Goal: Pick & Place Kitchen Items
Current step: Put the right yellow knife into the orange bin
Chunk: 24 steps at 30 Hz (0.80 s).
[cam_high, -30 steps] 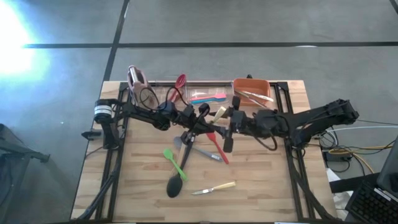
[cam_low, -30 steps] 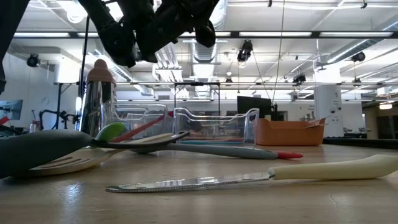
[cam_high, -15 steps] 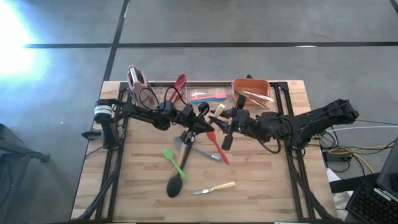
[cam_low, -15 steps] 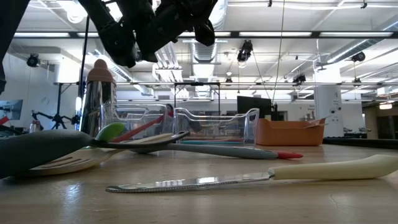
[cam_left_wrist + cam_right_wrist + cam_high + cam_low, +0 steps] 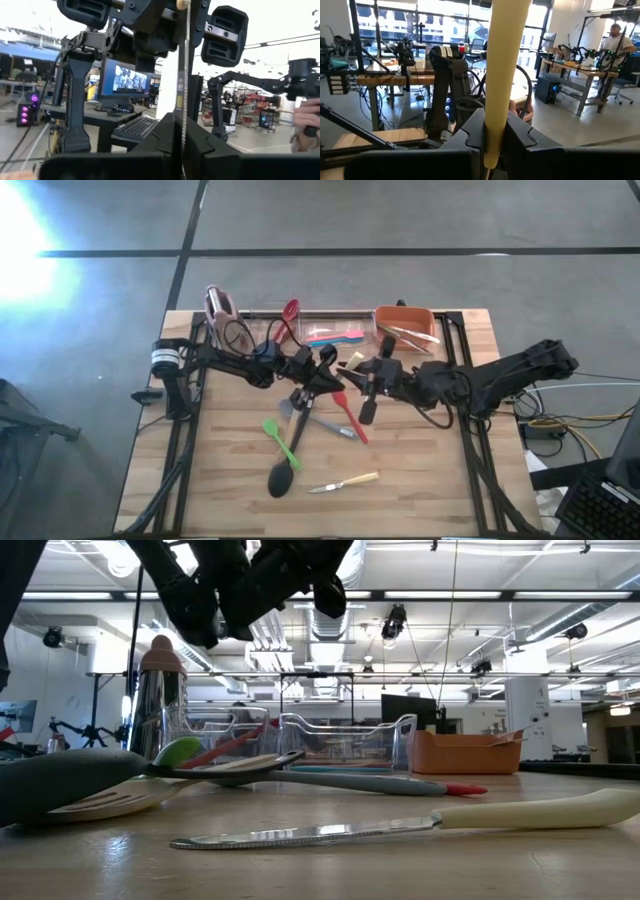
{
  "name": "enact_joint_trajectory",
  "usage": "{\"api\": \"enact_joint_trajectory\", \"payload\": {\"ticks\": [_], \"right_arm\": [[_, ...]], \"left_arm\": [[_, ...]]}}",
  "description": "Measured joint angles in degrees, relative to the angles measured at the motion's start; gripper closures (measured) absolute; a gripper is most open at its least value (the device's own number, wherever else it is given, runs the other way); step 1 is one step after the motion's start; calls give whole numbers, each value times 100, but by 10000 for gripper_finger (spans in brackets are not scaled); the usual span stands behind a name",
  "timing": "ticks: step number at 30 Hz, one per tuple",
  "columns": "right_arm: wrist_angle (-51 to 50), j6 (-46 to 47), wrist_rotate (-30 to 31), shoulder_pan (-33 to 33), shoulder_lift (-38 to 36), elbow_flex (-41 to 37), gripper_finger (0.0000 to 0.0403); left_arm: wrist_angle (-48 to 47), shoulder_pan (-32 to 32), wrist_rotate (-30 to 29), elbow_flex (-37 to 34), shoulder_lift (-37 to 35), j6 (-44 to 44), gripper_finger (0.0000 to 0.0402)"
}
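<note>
From my station, the right gripper (image 5: 493,137) had its jaws clamped on the pale handle of a knife (image 5: 504,60), which ran straight up between them with most of the handle standing clear above the grip. I judged the knife light and stiff. The smooth rounded handle was likely to swivel if pinched lightly, so a hold low on the handle, square across its width, seemed the safest. The thin serrated blade was a poor thing to squeeze, narrow and slick. Directly facing it, the left gripper (image 5: 181,132) was closed on that blade, edge-on between its jaws, so both ends of the one knife were pinched and it hung in the air between the two. Both arms reached inward from their own sides with wrists about level, meeting nose to nose well above the table (image 5: 420,480). Below the grippers lay the loose utensils: a red spatula (image 5: 350,415), a green spatula (image 5: 280,440), a black ladle (image 5: 283,476) and a second knife (image 5: 345,481) farther out toward the near edge. Beyond the grippers, at the far edge, stood the clear bin (image 5: 330,314) and, past the right gripper, the orange bin (image 5: 381,320).
</note>
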Motion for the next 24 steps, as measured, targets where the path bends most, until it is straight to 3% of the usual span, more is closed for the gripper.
{"api": "enact_joint_trajectory", "payload": {"ticks": [9,14,19,24], "right_arm": [[-466,-141,130,-9,-321,55,376],[-1273,-175,1073,-37,-690,66,377],[-2330,311,1298,-257,-1229,66,377],[-3460,984,1127,-963,-1693,68,377]], "left_arm": [[-1195,7,229,2,-296,184,244],[-2149,41,414,-2,-555,390,168],[-2982,87,362,-72,-866,797,146],[-3017,86,191,-314,-1121,957,149]]}}
